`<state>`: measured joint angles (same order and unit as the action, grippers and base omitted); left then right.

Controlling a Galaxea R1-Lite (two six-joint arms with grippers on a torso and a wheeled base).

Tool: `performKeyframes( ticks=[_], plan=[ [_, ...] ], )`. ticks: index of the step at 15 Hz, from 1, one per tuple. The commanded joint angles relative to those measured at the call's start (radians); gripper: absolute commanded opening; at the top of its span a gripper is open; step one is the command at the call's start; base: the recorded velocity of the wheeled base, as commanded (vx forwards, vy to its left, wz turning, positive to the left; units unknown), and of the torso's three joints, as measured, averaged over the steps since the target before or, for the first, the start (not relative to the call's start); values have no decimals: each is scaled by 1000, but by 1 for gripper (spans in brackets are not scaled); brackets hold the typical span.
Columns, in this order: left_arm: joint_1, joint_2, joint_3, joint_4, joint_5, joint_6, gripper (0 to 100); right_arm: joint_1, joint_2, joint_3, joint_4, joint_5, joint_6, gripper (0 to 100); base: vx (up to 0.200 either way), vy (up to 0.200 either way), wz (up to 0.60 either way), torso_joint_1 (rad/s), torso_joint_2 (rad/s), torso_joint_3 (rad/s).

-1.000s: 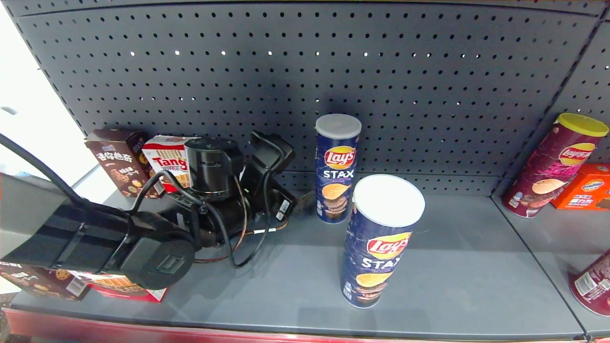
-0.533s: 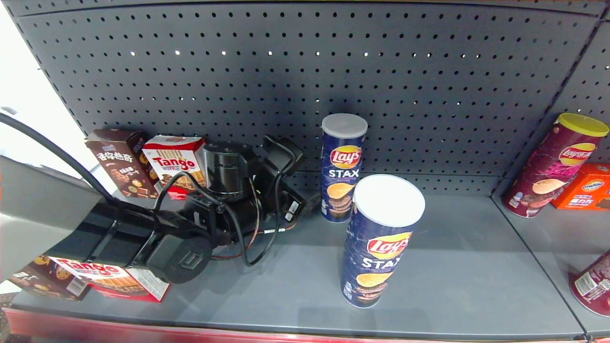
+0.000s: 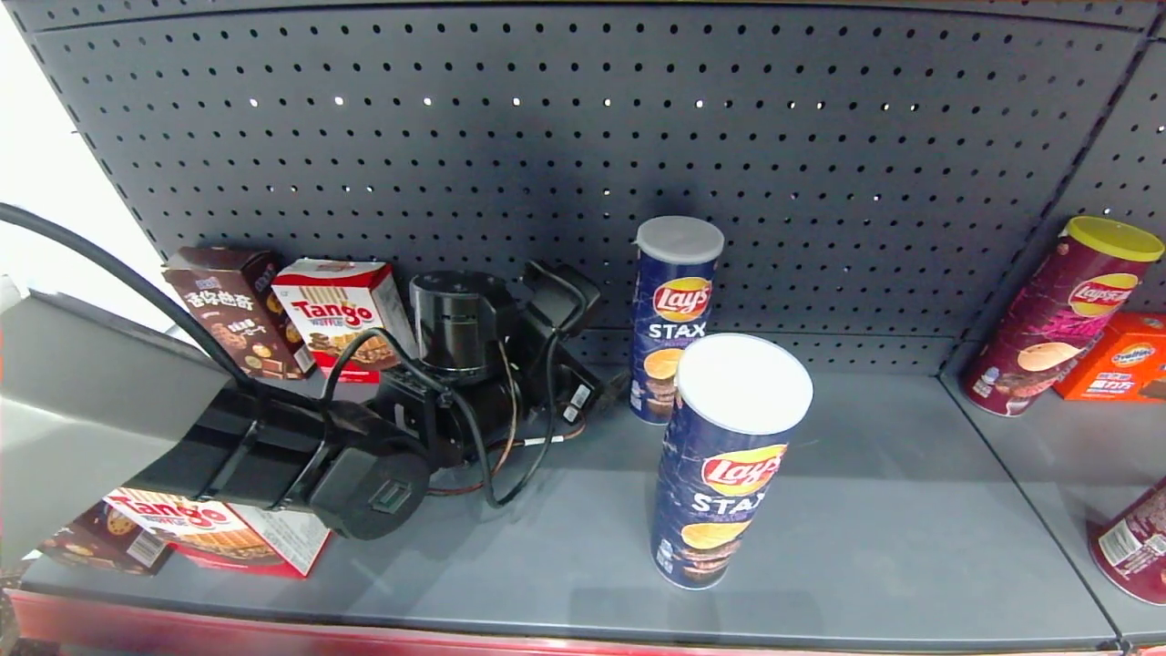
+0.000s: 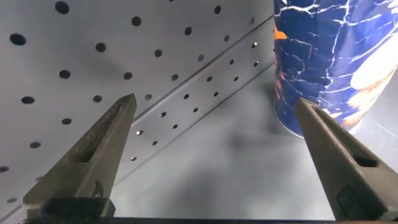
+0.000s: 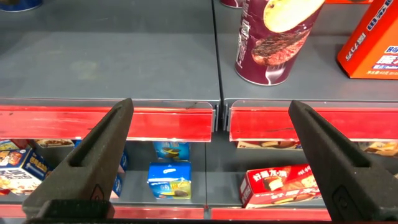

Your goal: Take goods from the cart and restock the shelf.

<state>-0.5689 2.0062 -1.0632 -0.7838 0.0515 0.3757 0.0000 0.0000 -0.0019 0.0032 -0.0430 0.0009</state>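
Note:
Two tall blue chip cans stand on the grey shelf [image 3: 911, 538]. The back can [image 3: 679, 319] is near the pegboard; the front can [image 3: 729, 465] stands nearer the shelf's edge. My left arm lies low over the shelf's left half, and its gripper [image 3: 618, 387] reaches the back can's base from the left. In the left wrist view the left gripper [image 4: 212, 102] is open, and one finger [image 4: 329, 149] rests by the blue can [image 4: 329, 56]. My right gripper [image 5: 211, 104] is open and holds nothing, in front of a shelf's red edge [image 5: 168, 121].
Wafer boxes [image 3: 342, 314] and chocolate cookie boxes [image 3: 232, 305] stand at the back left, more wafer boxes [image 3: 228, 538] at the front left. Maroon cans [image 3: 1057, 319] and an orange box [image 3: 1116, 355] fill the neighbouring bay. Open shelf lies right of the blue cans.
My left arm has slid to the right along the shelf, and the back blue can has shifted right with it. The front can has stayed put.

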Motion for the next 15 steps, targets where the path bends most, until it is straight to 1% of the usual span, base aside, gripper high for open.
performKeyframes(
  ticks=[1,6,7,8,9,11,12,14,15],
  plan=[
    [-3,11,-6,0,1,0,100,0,0,-1,0,0,1,100,0,0,0,0,0,0],
    [-9,3,-18,-2,14,0,100,0,0,-1,0,0,1,100,0,0,0,0,0,0],
    [-6,-60,-21,3,14,0,100,0,0,0,0,0,-1,100,0,0,0,0,0,0],
    [-5,-107,-15,35,18,0,100,0,0,0,0,0,1,100,0,0,0,0,0,0],
    [-5,-161,-15,71,31,0,100,2,0,-1,0,0,1,100,0,0,0,0,0,0],
    [-8,-228,-23,92,48,-1,100,2,0,-1,0,0,1,100,0,0,0,0,0,0],
    [-8,-299,-14,97,48,-1,100,0,0,-1,0,0,1,100,0,0,0,0,0,0],
    [-12,-443,23,136,48,-6,100,0,0,0,0,0,1,100,0,0,0,0,0,0],
    [-19,-478,32,143,48,-6,100,0,0,0,0,0,1,100,0,0,0,0,0,0]
  ],
)
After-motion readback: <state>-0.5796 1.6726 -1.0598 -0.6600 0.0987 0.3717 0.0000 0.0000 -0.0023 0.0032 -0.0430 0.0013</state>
